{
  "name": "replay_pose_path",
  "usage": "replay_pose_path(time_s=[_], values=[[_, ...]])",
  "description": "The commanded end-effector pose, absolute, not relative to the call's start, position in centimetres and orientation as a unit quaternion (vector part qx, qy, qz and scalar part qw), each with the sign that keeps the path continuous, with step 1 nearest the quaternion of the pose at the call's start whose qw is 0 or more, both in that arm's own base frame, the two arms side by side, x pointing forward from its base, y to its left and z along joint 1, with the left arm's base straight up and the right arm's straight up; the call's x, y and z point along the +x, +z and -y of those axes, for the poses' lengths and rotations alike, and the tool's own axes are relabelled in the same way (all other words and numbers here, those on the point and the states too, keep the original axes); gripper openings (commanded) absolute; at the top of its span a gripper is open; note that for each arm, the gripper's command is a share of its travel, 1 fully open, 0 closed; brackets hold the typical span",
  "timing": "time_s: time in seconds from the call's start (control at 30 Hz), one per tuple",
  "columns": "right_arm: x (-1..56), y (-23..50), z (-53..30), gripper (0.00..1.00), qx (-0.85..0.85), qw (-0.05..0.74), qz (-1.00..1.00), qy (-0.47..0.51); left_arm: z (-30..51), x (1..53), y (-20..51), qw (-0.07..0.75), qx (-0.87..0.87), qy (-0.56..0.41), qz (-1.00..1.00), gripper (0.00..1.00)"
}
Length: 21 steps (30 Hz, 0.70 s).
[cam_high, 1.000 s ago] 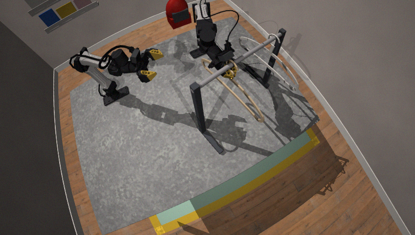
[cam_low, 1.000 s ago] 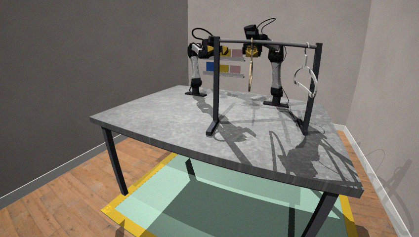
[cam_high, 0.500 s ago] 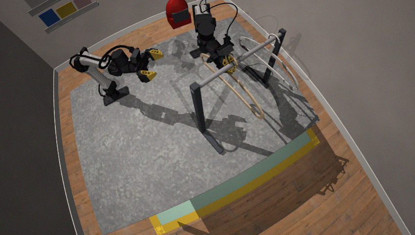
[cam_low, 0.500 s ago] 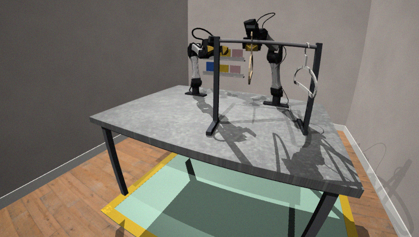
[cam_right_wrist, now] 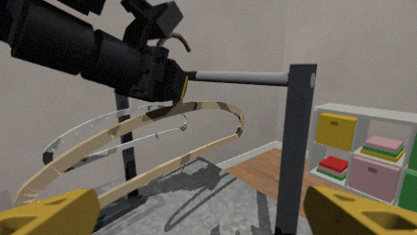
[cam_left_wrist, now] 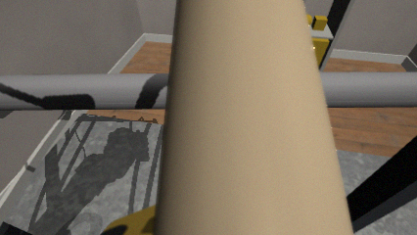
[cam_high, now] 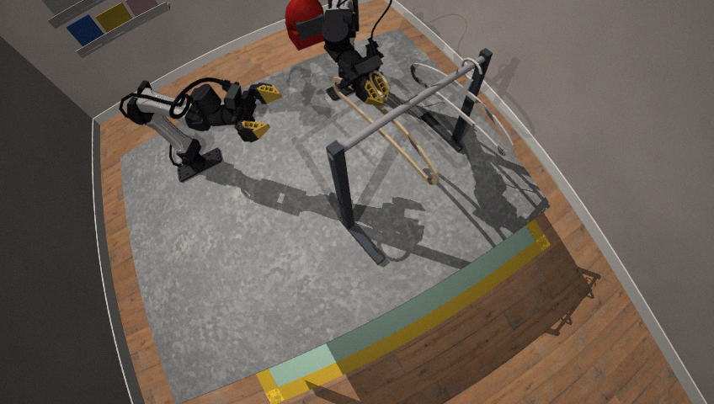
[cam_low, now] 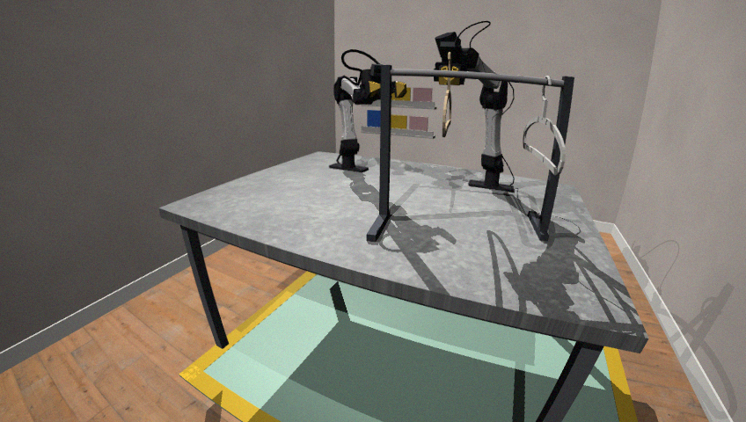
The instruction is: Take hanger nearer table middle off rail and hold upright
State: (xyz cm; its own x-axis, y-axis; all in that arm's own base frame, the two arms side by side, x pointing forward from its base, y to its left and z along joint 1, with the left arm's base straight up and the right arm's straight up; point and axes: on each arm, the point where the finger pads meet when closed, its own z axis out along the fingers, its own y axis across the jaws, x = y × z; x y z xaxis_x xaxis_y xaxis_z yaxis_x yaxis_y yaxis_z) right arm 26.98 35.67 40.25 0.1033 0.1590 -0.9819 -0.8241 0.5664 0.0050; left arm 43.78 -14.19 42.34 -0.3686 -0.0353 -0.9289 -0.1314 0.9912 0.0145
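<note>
Tan hanger (cam_high: 357,111) (cam_low: 446,112) (cam_left_wrist: 250,117) (cam_right_wrist: 113,131) — pinched in left gripper's (cam_high: 375,93) (cam_low: 449,74) (cam_left_wrist: 134,222) (cam_right_wrist: 183,90) narrow jaws — runs crosswise to the rail (cam_high: 412,101) (cam_low: 508,77) (cam_left_wrist: 372,89) (cam_right_wrist: 245,77), hook armward; right gripper (cam_high: 263,109) (cam_low: 388,89) (cam_right_wrist: 201,211), wide, farther off.

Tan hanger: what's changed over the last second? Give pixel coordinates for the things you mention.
The left claw (cam_high: 376,93) (cam_low: 449,74) (cam_right_wrist: 183,90) carried the tan hanger (cam_high: 401,150) (cam_low: 445,127) (cam_left_wrist: 250,117) (cam_right_wrist: 110,132) up and back from the rail (cam_high: 401,108) (cam_low: 497,76) (cam_left_wrist: 372,90) (cam_right_wrist: 245,77), toward the arm bases. Nothing newly gripped or released.

Unchanged: white hanger (cam_high: 473,123) (cam_low: 560,146) (cam_right_wrist: 166,132) on the rail, right claw (cam_high: 273,111) (cam_low: 389,89) (cam_right_wrist: 202,201) open.
</note>
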Motion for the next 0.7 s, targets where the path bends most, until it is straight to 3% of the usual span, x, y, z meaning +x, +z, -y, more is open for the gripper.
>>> replay_pose_path(time_s=[0.0,0.67], values=[[26.3,44.2,-35.1,1.0,-0.281,0.71,-0.527,0.373,13.9,40.7,44.0,0.576,-0.066,0.04,-0.814,0.0],[22.9,42.8,-37.3,1.0,-0.357,0.64,-0.51,0.452,14.9,33.6,44.4,0.574,-0.066,0.042,-0.815,0.0]])
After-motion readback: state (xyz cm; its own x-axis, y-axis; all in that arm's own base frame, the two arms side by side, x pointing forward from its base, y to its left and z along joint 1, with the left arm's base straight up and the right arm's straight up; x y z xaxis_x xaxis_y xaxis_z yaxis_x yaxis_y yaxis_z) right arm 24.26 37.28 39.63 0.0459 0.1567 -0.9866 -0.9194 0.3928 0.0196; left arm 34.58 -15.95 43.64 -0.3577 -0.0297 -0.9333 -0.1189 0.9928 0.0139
